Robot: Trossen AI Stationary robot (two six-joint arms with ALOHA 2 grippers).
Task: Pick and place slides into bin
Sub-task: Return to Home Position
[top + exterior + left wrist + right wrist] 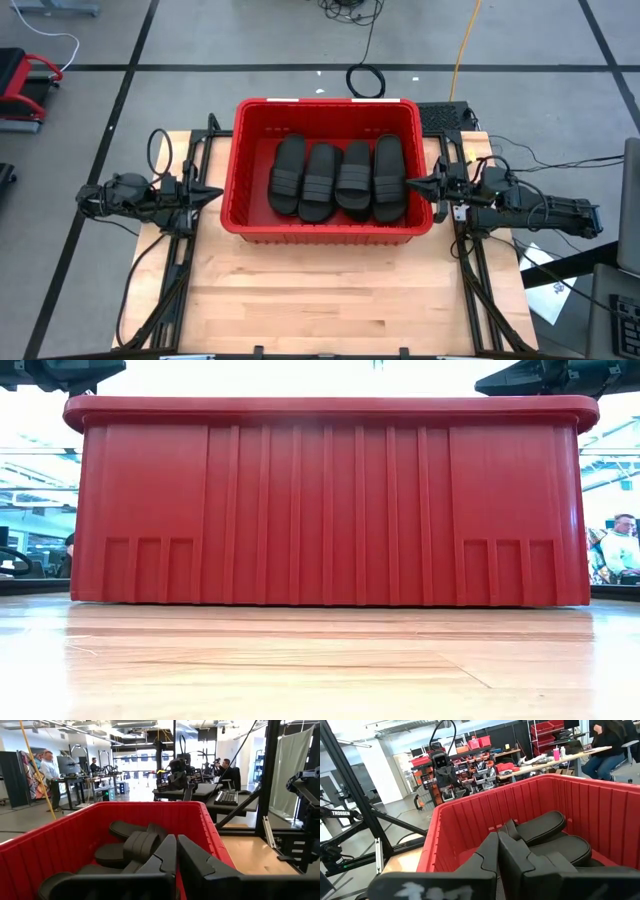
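The red bin (pixel 240 170) stands on the wooden table, in the middle toward the far edge. Several black slides (pixel 338 178) lie side by side on its floor, straps up; they also show in the left wrist view (pixel 132 845) and the right wrist view (pixel 547 832). My left gripper (pixel 216 194) is shut and empty just outside the bin's left wall. My right gripper (pixel 410 183) is shut and empty at the bin's right rim. In the low view the bin's near wall (pixel 330 510) hides the slides.
Bare wooden table top (pixel 320 300) lies between the bin and the near edge. Black frame rails (pixel 470 270) run along both table sides. People stand and sit at benches in the room behind (pixel 50 770).
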